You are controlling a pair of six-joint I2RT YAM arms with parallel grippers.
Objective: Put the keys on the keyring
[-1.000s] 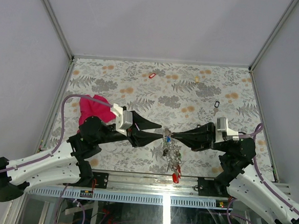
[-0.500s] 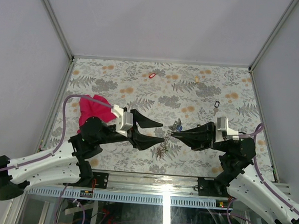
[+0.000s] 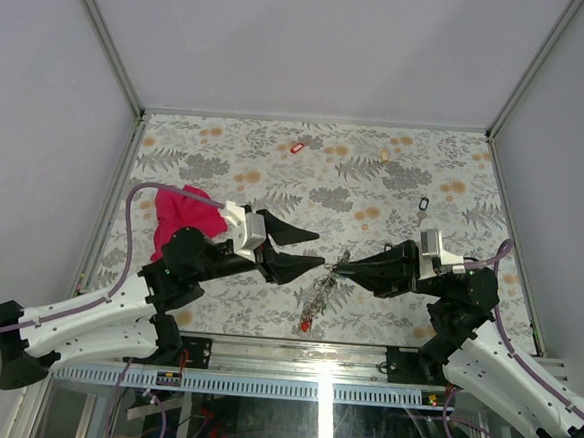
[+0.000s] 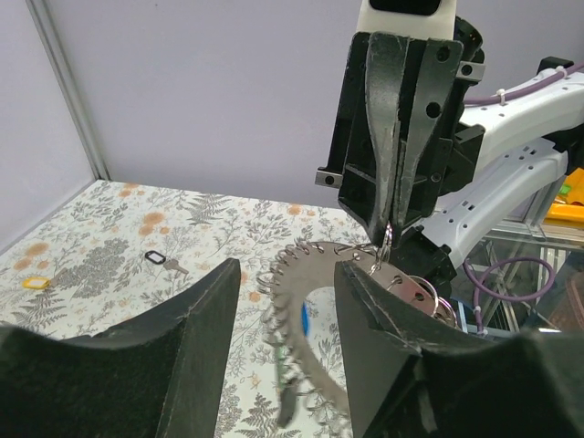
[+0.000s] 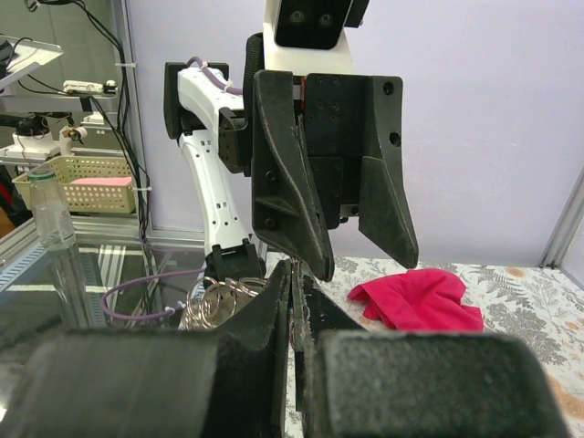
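Hanging in the air between the two arms, the keyring (image 3: 324,281) is pinched at its top edge by the right gripper (image 3: 335,268), whose jaws are clenched tight on the thin wire. It dangles over the near part of the tabletop (image 3: 226,164), w/ the keys (image 4: 294,254) on it sticking out like teeth and a red tag (image 3: 306,326) at the lowest point. I think it is held up like this so the ring is free on all sides, i.e. the other arm can reach it w/o the tabletop in the way.

The left gripper (image 3: 320,252) faces it from the opposite side, jaws released, nothing between them. The lower fingertip (image 3: 309,268) is just beside the ring, but if it touches I cannot tell. In the left wrist view the ring shows through the gap between its two fingers, so the aim looks right for taking hold.

Three loose keys lie far back on the tabletop, well apart from both arms: red-tag key (image 3: 297,147), cream-tag key (image 3: 385,155), black-tag key (image 3: 422,203). They are not yet on the ring, so the task is prob. not finished. A magenta cloth (image 3: 177,216) lies at the left side of the tabletop; what it is for, I cannot tell.
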